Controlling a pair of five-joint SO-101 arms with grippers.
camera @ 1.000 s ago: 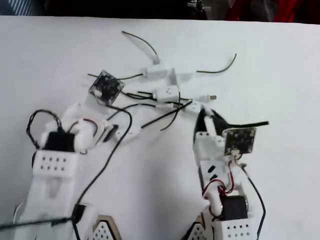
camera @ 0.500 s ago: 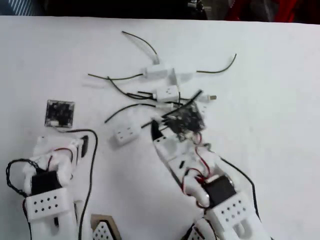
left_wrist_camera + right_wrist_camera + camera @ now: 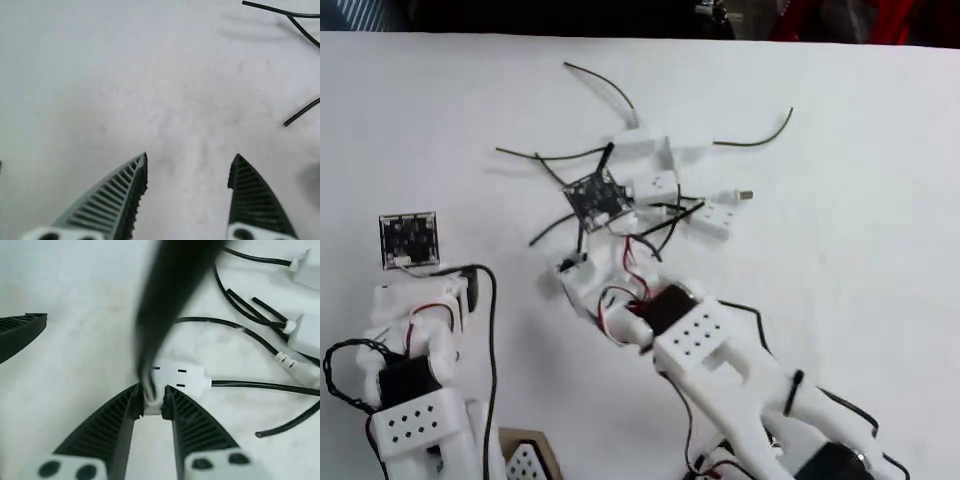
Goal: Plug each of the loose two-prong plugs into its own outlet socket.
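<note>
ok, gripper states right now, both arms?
Left gripper: open, empty.
Right gripper: jaws shut on a white plug.

A plain white counter [image 3: 880, 150] is crossed by thin black cords [image 3: 260, 385], and a white outlet socket [image 3: 180, 376] is marked with small dark slots. The jaws of the left gripper [image 3: 190, 156] and the right gripper [image 3: 152, 388] are shown ribbed in black and grey, while the white right arm [image 3: 720, 350] is threaded with red and black wires.
</note>
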